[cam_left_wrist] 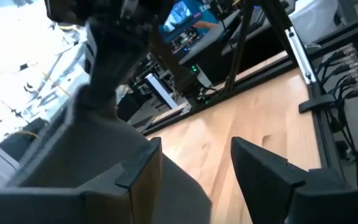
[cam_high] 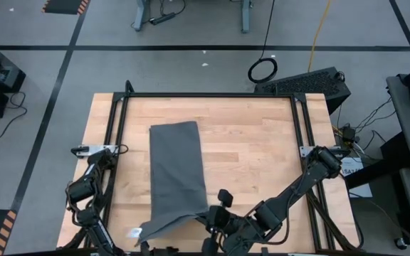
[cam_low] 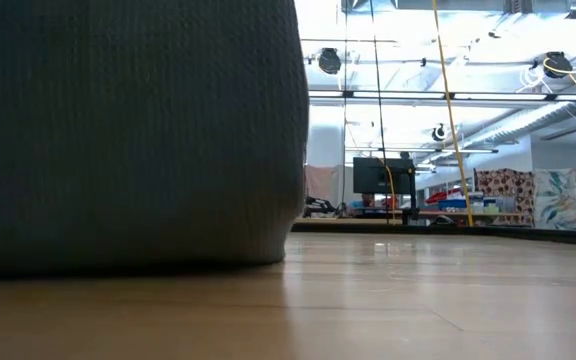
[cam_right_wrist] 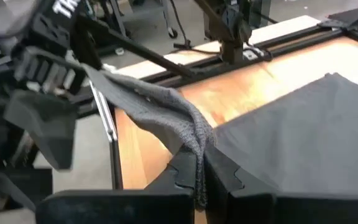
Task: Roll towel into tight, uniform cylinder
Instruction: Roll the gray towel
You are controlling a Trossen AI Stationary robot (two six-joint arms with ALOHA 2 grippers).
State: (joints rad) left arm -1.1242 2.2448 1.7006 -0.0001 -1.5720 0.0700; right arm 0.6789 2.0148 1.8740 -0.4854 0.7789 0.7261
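Note:
The dark grey towel (cam_high: pixel 176 171) lies as a long strip on the wooden table (cam_high: pixel 262 142), far end flat. Its near end is raised off the table and stretched between my two grippers at the near edge. My right gripper (cam_right_wrist: pixel 202 165) is shut on that end's right part (cam_high: pixel 216 213). My left gripper (cam_left_wrist: pixel 194 152) is at the near left (cam_high: pixel 130 240); its fingers stand apart, with bare wood showing between them and grey cloth (cam_left_wrist: pixel 86 149) lying against one of them. In the low view the towel (cam_low: pixel 128 130) fills the left side, its lower edge on the table. My left gripper has the towel's raised near-left part (cam_right_wrist: pixel 104 78) lying over the outer side of one finger (cam_left_wrist: pixel 138 171); the fingers are not closed on it. The cloth runs taut from there toward my right gripper. My right gripper pinches the towel's near edge (cam_right_wrist: pixel 197 149) between its two shut fingers, coming from the near right and slanting down. The cloth is bunched there; how many layers, I cannot tell. That end is lifted clear while the rest of the towel lies on the table.
A black metal frame (cam_high: pixel 212 94) runs round the table's far and side edges. Bare wood lies to the right of the towel (cam_high: pixel 255 156) and to its left (cam_high: pixel 130 142). Beyond the far edge are cables and a black wedge-shaped box on the floor.

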